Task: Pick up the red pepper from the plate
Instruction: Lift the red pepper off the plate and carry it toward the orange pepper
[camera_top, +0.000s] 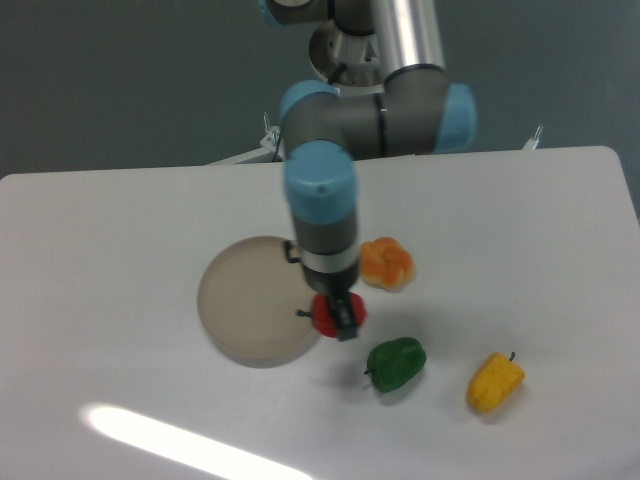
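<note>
The red pepper (328, 316) is small and glossy, with a short dark stem pointing left. It is at the right edge of the round beige plate (250, 300). My gripper (340, 318) points straight down over it, and its dark fingers (347, 320) are closed around the pepper. I cannot tell whether the pepper rests on the plate's rim or is lifted off it.
An orange-brown bread roll lies just right of the gripper's wrist. A green pepper (396, 363) lies to the front right, and a yellow pepper (494, 382) lies further right. The white table's far edge (450, 155) runs behind the arm.
</note>
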